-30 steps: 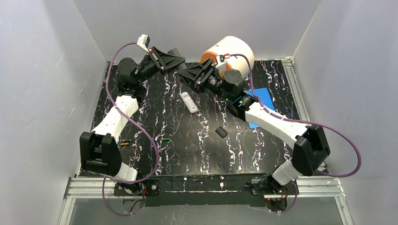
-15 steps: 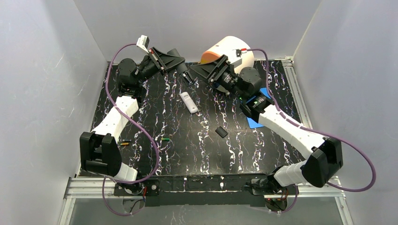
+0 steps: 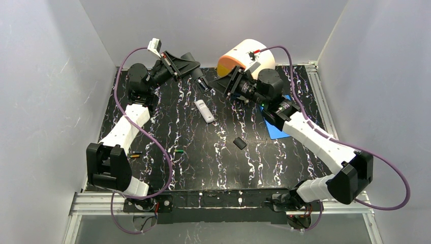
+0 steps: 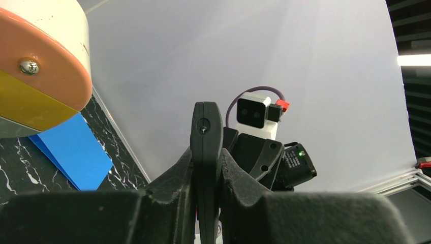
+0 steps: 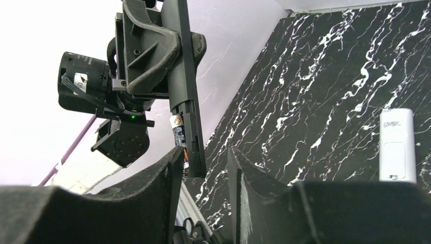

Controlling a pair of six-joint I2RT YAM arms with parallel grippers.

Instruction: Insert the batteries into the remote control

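**Aloft at the far edge, a black remote shows its open battery bay**

On the near left of the black marbled table (image 3: pixel 213 173), an orange-yellow battery (image 3: pixel 134 155) and, to its right, a green battery (image 3: pixel 178 151) lie apart on the surface, clear of both arms. At far centre the left gripper (image 3: pixel 197 64) holds a black remote (image 5: pixel 184 76) off the table, its jaws clamped on the body. The left wrist view shows the remote edge-on between the fingers. Its bay is open at the lower end, with a black-and-white cell (image 5: pixel 177 133) seated inside. A white remote (image 3: pixel 204 111) lies flat on the table just nearer. The right gripper (image 5: pixel 206 152) faces the black remote from the right, jaws apart, with the remote's open end close to the gap. Whether either finger touches it cannot be told. Nearer, at centre, a small black cover (image 3: pixel 239 143) rests on the table. An orange-and-white drum (image 3: pixel 246 56) lies at the far edge, and a blue sheet (image 3: pixel 273 131) lies on the right beneath the right arm.
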